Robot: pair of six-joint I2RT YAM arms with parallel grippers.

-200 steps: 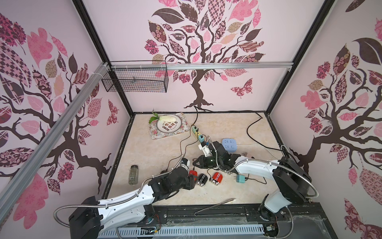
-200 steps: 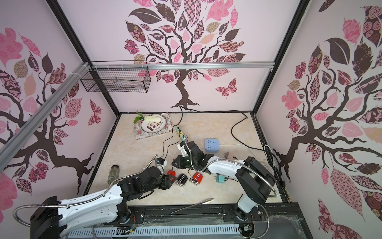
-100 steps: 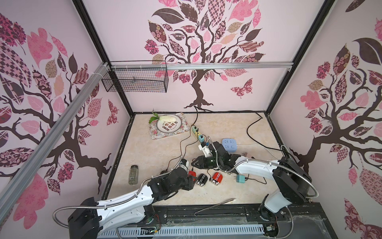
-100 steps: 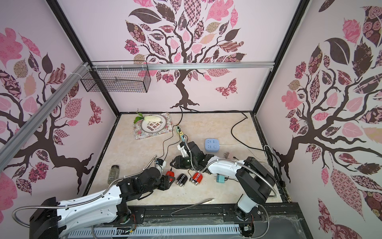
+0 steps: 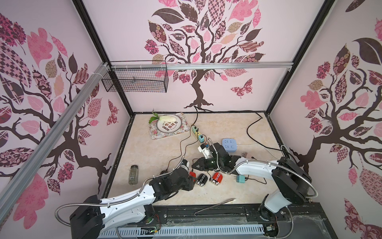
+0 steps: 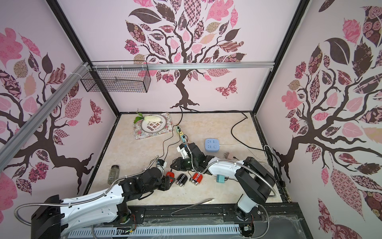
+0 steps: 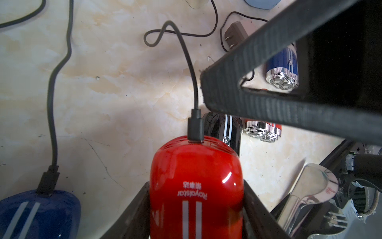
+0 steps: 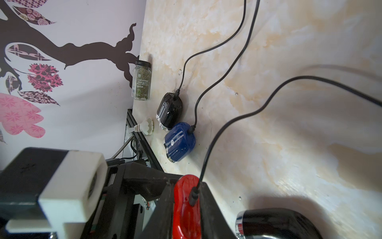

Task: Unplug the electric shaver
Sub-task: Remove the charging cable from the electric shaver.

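Marbled worktop (image 5: 144,157) carries the red shaver (image 7: 195,169) toward 6 o'clock, clamped between the sides of the left tool (image 7: 196,186), with the black charging plug (image 7: 195,126) seated in its end. At the shaver's 1 o'clock hovers the right tool (image 5: 196,165); whether clenched or released, I cannot tell

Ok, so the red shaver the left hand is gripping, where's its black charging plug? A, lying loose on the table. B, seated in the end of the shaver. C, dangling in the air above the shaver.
B: in the left wrist view the black plug sits pushed into the end of the red shaver, which is clamped between the fingers of the left hand.
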